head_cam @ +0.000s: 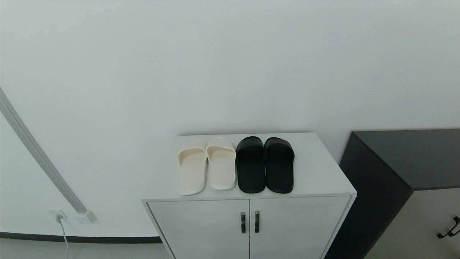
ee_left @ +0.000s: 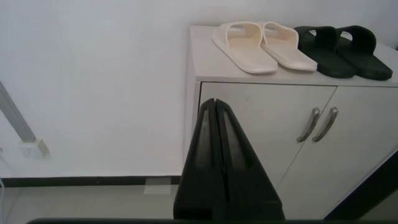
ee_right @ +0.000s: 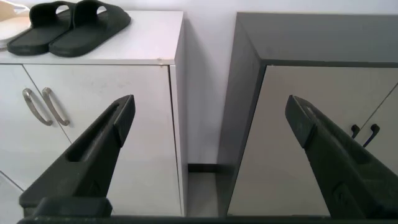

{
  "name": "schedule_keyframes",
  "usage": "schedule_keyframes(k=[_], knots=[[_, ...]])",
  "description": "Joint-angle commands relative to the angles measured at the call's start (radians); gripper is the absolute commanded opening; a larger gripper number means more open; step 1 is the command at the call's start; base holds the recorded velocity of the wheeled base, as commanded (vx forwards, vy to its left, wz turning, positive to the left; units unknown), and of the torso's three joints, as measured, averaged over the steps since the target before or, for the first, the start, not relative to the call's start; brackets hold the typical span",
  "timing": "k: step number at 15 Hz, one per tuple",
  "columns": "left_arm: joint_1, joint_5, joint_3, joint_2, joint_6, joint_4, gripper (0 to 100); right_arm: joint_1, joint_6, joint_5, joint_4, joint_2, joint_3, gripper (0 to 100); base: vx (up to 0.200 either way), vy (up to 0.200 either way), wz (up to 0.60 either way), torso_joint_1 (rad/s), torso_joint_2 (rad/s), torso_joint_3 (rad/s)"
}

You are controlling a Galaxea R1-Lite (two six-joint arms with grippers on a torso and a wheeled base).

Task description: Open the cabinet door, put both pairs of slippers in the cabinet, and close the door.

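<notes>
cream plastic slippers (head_cam: 206, 165) and black plastic slippers (head_cam: 265, 164) sit paired atop the white two-door cabinet (head_cam: 316, 169), doors shut. left gripper (ee_left: 215, 102) pressed together; right gripper (ee_right: 210, 106) spread, likely readied for a metal handle (head_cam: 257, 221).

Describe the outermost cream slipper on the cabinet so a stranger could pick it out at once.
Find the white two-door cabinet standing left of a darker cabinet. Four slippers lie in a row on its top. Yours is the cream slipper at the row's left end, with its cream twin on one side only and the black pair farther right.
</notes>
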Motion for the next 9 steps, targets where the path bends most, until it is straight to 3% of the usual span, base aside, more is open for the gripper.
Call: schedule_keyframes(k=[1,9], knots=[[0.0,0.0,0.0,-0.001,0.001,0.0,0,0.001,0.0,0.001,-0.001,0.001,0.0,100,0.0,0.0,0.0,0.0,0.0,0.0],[0.0,-0.003,0.0,0.001,0.007,0.0,0,0.001,-0.029,0.014,-0.004,0.001,-0.002,100,0.0,0.0,0.0,0.0,0.0,0.0]])
